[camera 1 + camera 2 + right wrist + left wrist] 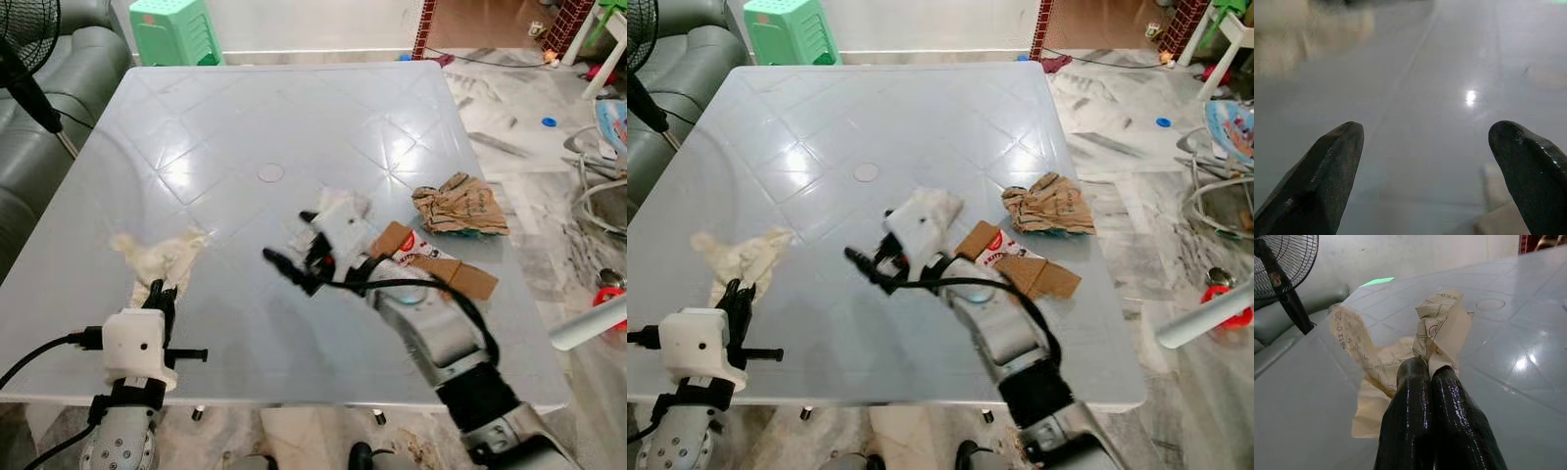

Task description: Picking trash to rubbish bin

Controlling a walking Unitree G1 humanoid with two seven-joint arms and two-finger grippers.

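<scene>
Left wrist view: the left gripper (1429,369) is pinched tight on the paper wrapper (1400,357) near the table (265,108) edge. The right gripper (289,269) is wide apart, holding nothing. The thin paper might rip or slip out when lifted.

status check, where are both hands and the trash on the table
Left hand shut on cream paper wrapper near table's left edge. Right hand open, over mid-table. Crumpled brown bag and flat cardboard to its right. Nothing blocking.
</scene>
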